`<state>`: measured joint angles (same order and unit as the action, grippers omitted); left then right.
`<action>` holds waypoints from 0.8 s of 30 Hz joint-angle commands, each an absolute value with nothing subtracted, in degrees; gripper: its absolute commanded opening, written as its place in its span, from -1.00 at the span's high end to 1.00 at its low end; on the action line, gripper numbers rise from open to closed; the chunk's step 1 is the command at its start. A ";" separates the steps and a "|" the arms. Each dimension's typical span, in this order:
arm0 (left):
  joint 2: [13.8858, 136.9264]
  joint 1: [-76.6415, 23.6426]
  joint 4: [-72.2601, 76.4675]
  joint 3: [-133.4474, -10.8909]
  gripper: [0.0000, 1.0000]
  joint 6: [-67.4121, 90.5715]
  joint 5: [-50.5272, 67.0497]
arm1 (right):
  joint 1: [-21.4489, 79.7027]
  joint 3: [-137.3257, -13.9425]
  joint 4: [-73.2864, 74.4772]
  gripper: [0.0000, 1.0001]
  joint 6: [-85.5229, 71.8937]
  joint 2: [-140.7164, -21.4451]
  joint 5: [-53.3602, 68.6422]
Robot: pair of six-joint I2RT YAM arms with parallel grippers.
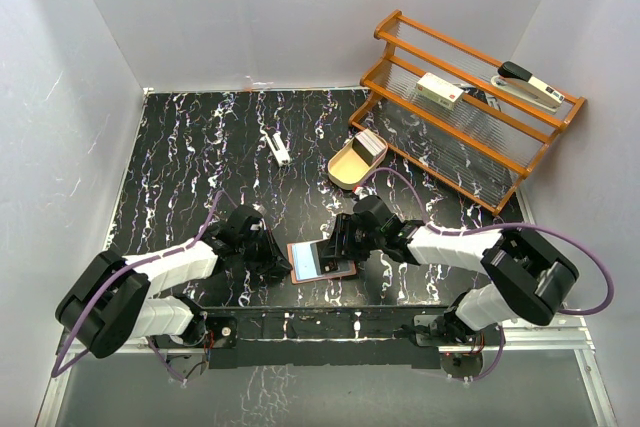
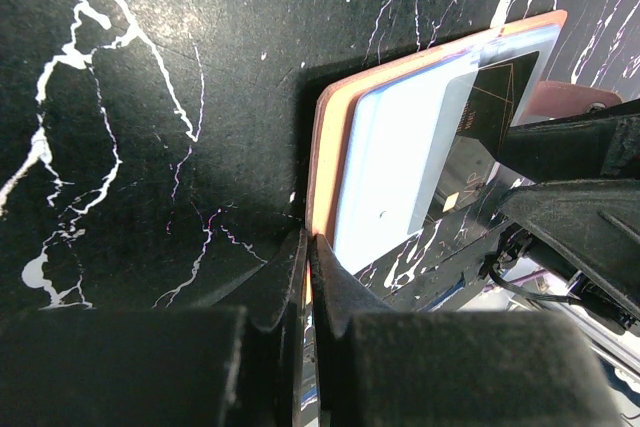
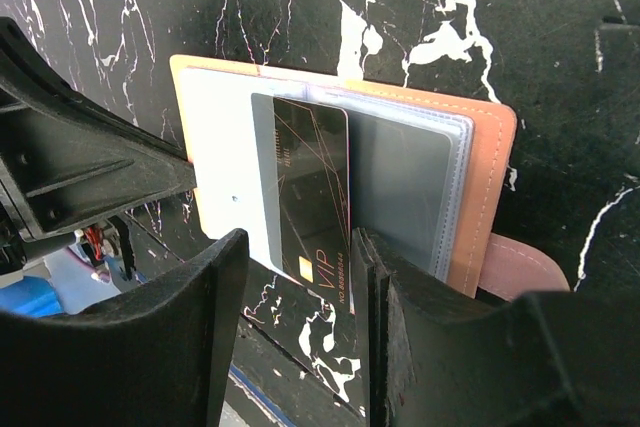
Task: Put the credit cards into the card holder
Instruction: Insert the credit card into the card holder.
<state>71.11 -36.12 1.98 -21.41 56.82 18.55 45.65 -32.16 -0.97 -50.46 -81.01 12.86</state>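
The card holder lies open near the table's front edge, salmon outside and pale blue-grey inside. My left gripper is shut on the left edge of its cover. One black credit card with gold lines and "VIP" lies on the holder, its left long side tucked into the left pocket. My right gripper stands open, one finger on each side of the card's near end. In the top view its fingers are over the holder's middle. More credit cards stand in the wooden tray.
A wooden rack at the back right carries a white box and a stapler. A small white object lies mid-table. The holder's tab sticks out on the right, and the table's front edge is just below the holder.
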 commanded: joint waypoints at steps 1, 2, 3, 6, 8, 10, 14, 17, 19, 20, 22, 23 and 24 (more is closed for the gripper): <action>71.53 -36.12 2.52 -21.32 1.00 56.97 19.63 | 46.31 -34.04 -2.98 0.12 -49.60 -82.07 12.96; 71.66 -36.12 2.69 -21.35 1.00 57.03 19.75 | 46.46 -34.27 -2.99 0.12 -49.57 -82.27 13.11; 71.78 -36.17 2.91 -21.36 1.00 57.12 19.89 | 46.61 -34.54 -2.94 0.13 -49.50 -82.57 13.32; 72.21 -36.15 3.37 -21.27 1.00 57.22 20.28 | 47.21 -35.17 -2.90 0.13 -49.31 -83.40 13.45; 72.38 -36.21 3.51 -21.23 1.00 57.28 20.31 | 47.56 -35.55 -2.94 0.14 -49.22 -83.91 13.36; 72.31 -36.21 3.69 -21.11 1.00 57.26 20.45 | 47.96 -35.97 -3.01 0.14 -49.22 -84.35 13.52; 71.92 -36.21 3.54 -21.14 1.00 57.37 20.55 | 48.50 -37.88 -1.46 0.13 -47.87 -85.38 14.00; 71.68 -36.21 2.90 -21.23 1.00 57.41 19.97 | 48.51 -39.66 2.68 0.09 -45.83 -85.09 12.07; 71.76 -36.21 2.49 -21.35 1.00 57.22 19.70 | 48.51 -40.42 4.74 -0.01 -45.18 -84.33 10.93; 71.84 -36.20 2.51 -21.31 1.00 57.20 19.77 | 48.52 -40.63 5.42 -0.06 -44.88 -83.89 10.64; 71.98 -36.21 2.91 -21.14 1.00 57.37 19.98 | 48.52 -40.65 6.20 -0.09 -44.86 -83.03 10.18; 72.05 -36.21 3.27 -21.06 1.00 57.47 20.03 | 48.52 -40.57 6.30 -0.10 -44.95 -82.65 10.12; 72.11 -36.21 3.40 -21.08 1.00 57.48 20.12 | 48.52 -40.52 6.39 -0.10 -44.99 -82.58 10.04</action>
<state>71.96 -36.12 3.22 -21.41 57.25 19.31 48.34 -38.65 4.23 -46.48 -84.88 12.25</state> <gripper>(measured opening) 0.009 0.546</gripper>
